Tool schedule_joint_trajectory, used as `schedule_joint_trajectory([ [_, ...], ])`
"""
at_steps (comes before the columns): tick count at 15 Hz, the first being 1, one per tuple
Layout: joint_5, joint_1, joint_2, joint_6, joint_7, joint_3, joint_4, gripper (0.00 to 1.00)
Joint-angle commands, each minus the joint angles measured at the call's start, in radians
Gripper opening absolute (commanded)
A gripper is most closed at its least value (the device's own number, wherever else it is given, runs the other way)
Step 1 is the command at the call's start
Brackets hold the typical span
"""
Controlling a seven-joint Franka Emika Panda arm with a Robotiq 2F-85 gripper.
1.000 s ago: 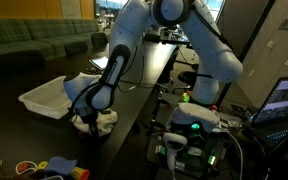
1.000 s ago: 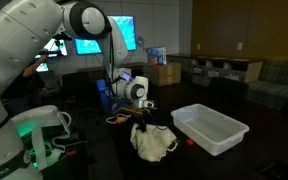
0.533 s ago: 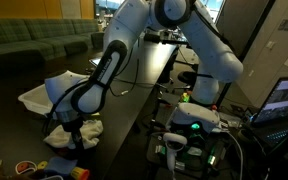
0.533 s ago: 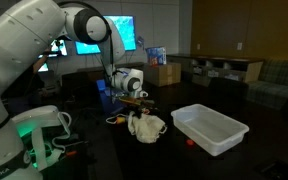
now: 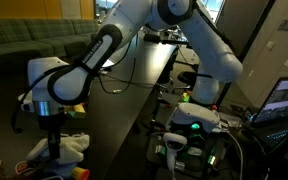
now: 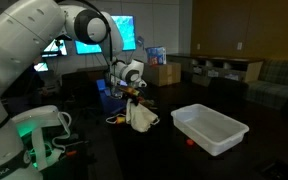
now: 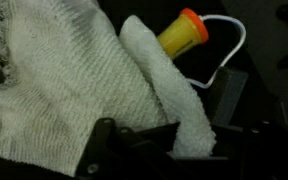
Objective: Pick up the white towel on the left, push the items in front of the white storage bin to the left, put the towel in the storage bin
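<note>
Dark tabletop (image 6: 174, 152) below, you have swung the white woven towel (image 6: 140, 117) well away from the white plastic storage bin (image 6: 231, 140); your gripper (image 6: 134, 94) clenches it beside colourful items (image 5: 39, 166), ready for pushing.

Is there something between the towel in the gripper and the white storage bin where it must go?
Nothing visible does. In an exterior view the table between the towel, held by the gripper, and the white storage bin looks bare; only a small red object lies beside the bin's near wall.
</note>
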Motion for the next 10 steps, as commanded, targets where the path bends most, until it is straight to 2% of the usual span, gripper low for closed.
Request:
schedule_joint_trajectory([
  [1, 0.086, -0.062, -0.070, 0.004, -0.046, 0.043, -0.018, 0.04],
  [6, 0.206, -0.168, -0.216, 0.030, -0.093, 0.063, -0.111, 0.03],
  [10, 0.345, -0.276, -0.363, 0.061, -0.136, 0.049, -0.236, 0.03],
])
